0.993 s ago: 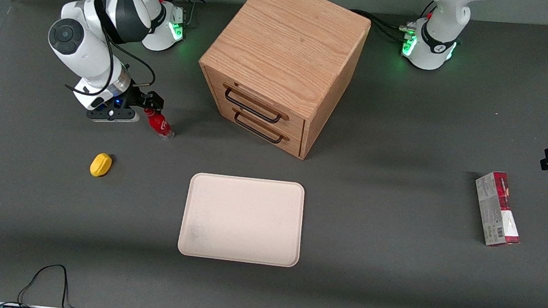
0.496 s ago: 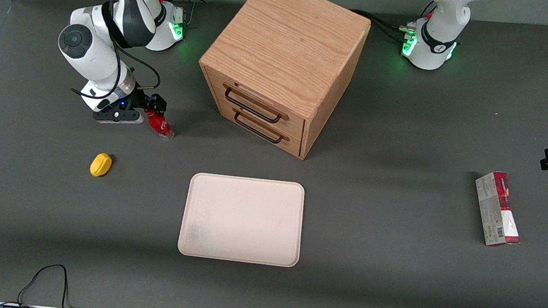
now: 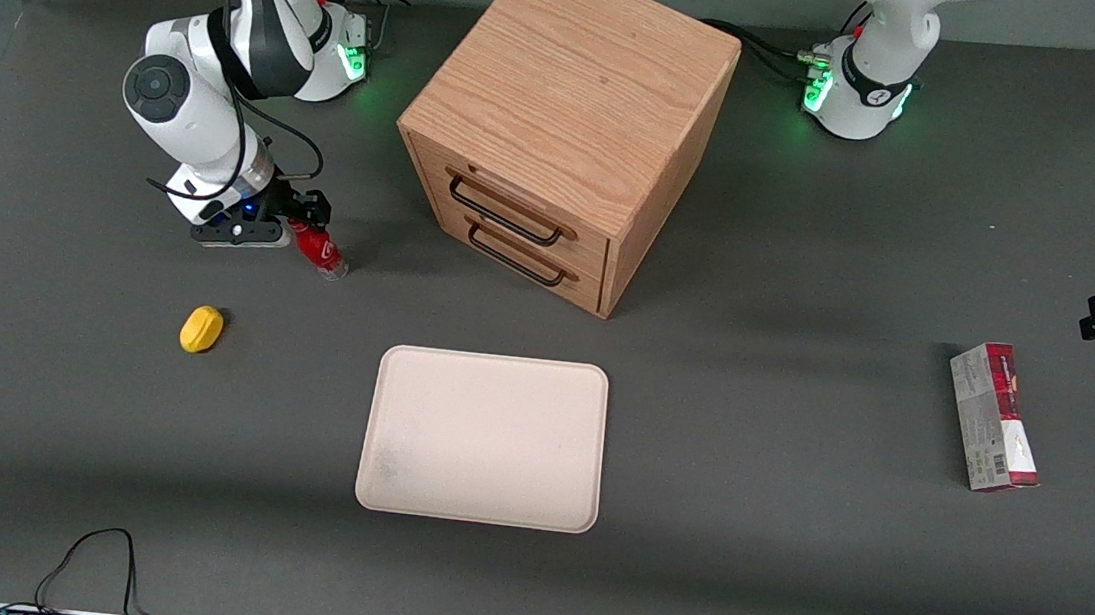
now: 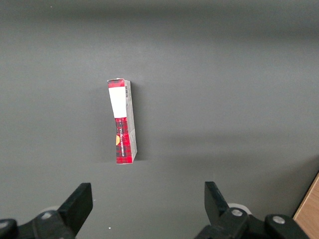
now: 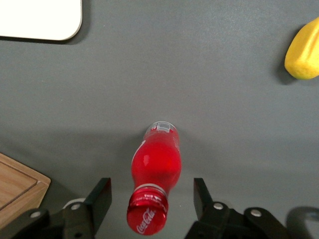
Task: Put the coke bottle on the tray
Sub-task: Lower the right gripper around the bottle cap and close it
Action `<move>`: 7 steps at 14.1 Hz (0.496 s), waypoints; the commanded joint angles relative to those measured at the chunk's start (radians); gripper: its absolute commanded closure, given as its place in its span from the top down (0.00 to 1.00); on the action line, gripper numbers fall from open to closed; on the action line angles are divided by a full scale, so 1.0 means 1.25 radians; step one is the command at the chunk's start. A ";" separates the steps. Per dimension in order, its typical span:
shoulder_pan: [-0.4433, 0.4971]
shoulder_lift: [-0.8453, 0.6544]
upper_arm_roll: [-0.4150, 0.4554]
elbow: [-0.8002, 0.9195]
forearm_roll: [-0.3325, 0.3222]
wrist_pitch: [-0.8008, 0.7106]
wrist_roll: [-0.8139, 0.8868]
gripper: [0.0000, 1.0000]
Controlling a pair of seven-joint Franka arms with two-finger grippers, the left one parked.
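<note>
Coke bottle [image 3: 319, 249] stands upright on the grey table [image 3: 733, 567], left of centre in the upper half of the front view. Red body, red cap, clear base. Not yet lifted: the base appears to rest on the table in both views that show it.

Gripper [image 5: 149, 199] sits over the bottle with fingers apart, one on each side of the cap and neck. Wrist view shows clear gaps between each finger and the bottle; no contact that I can see. In the front view the gripper [image 3: 305, 221] is at the bottle's top, arm leaning in from the upper left of the frame.

Tray [image 3: 483, 438] lies flat at lower centre of the front view, nearer the front camera than the bottle, well apart from it, nothing on it. One rounded corner of the tray [image 5: 60, 25] shows in the wrist view.

Yellow object [image 3: 201, 328] lies near the bottle, nearer the front camera. Wooden drawer cabinet [image 3: 565, 128] stands beside the bottle, toward frame centre.

Progress, as judged: approach done, fingers lined up around the neck. Left to do: close, lift, carry to the tray, set down, release. Most of the task remains.
</note>
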 commanded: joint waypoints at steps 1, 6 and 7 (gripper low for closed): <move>0.004 -0.003 -0.005 -0.010 -0.001 0.019 -0.018 0.64; 0.004 -0.003 -0.005 -0.011 -0.001 0.018 -0.018 0.13; 0.006 -0.004 -0.005 -0.011 -0.001 0.015 -0.018 0.00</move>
